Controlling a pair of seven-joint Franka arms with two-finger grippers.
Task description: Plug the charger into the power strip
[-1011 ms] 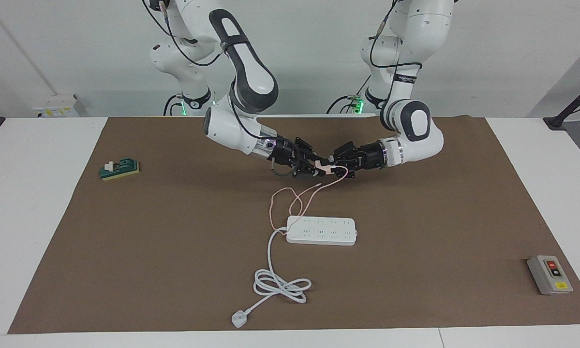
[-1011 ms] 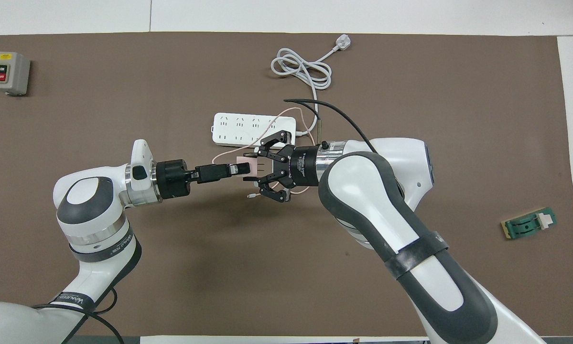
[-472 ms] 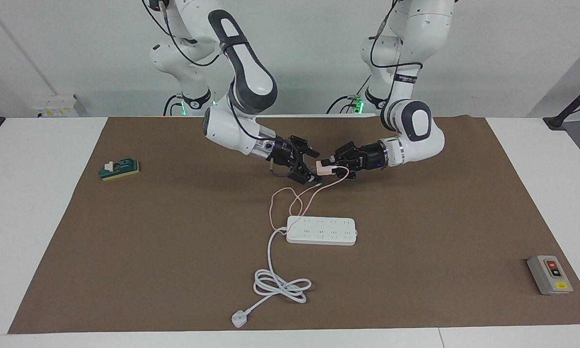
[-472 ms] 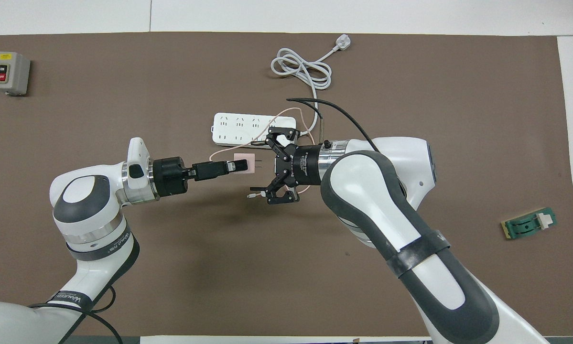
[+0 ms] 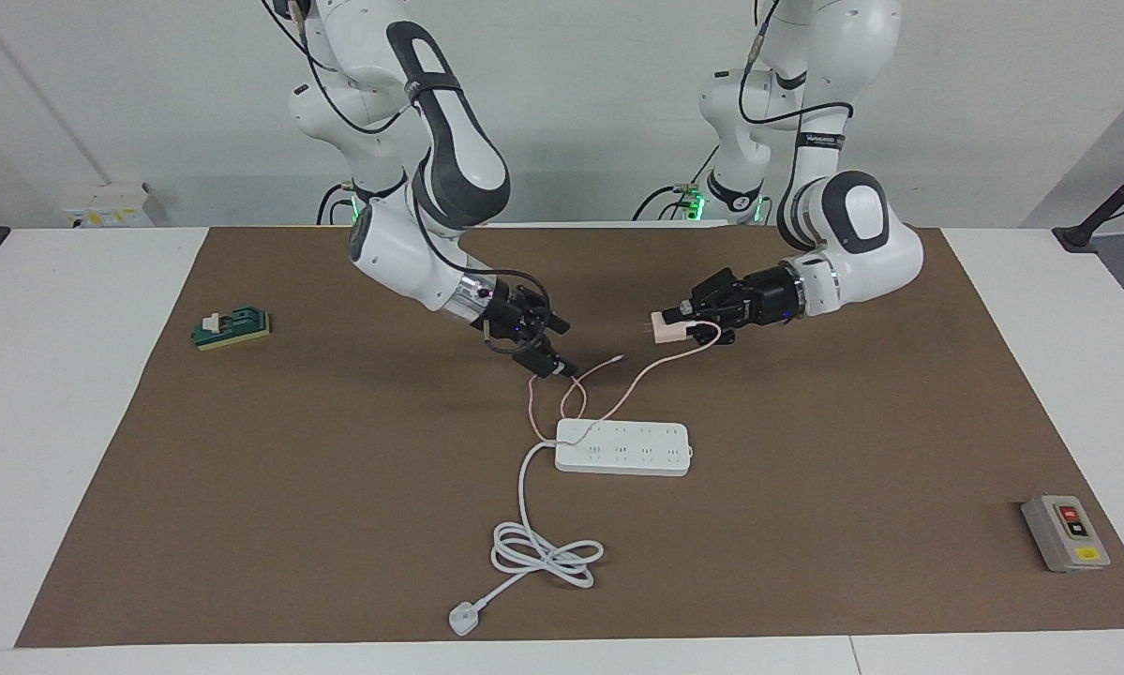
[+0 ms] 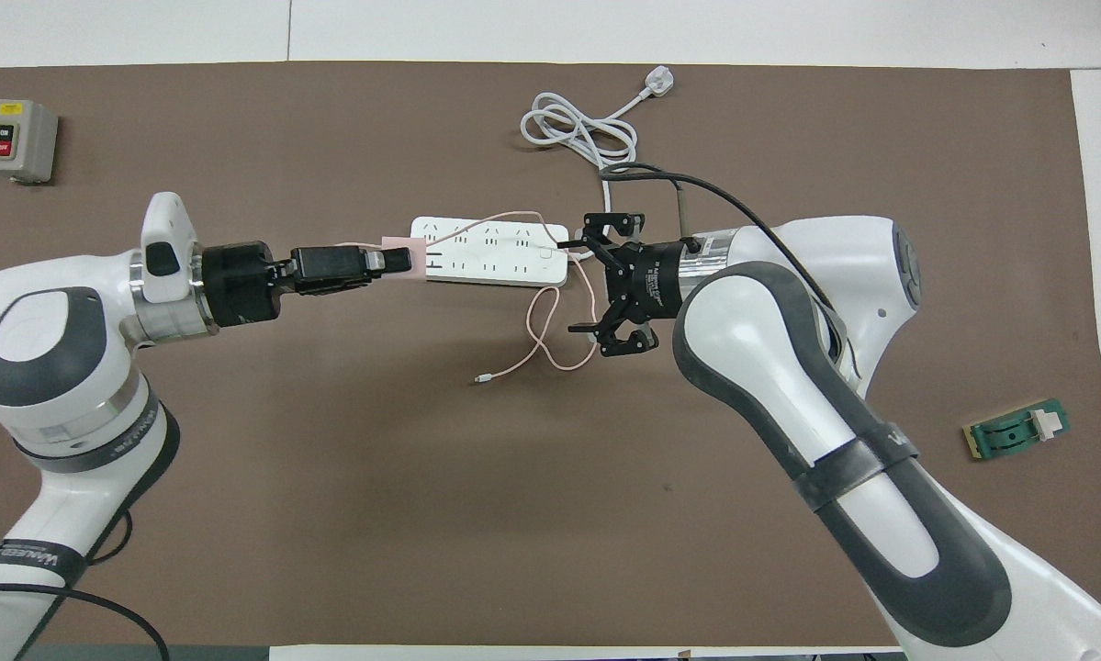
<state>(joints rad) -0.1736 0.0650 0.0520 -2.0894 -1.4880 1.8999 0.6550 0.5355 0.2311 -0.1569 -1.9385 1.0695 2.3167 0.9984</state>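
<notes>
The left gripper (image 5: 679, 319) is reaching out level above the mat, clenching the charger (image 5: 663, 327), prongs pointing toward the right gripper (image 5: 545, 345), which is hanging released, angled down. The power strip (image 5: 623, 447) is lying farther from the robots.

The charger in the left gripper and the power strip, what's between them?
In the facing view, only bare brown mat and the charger's own pink cable lie between the raised charger, held by the left gripper, and the power strip.
</notes>
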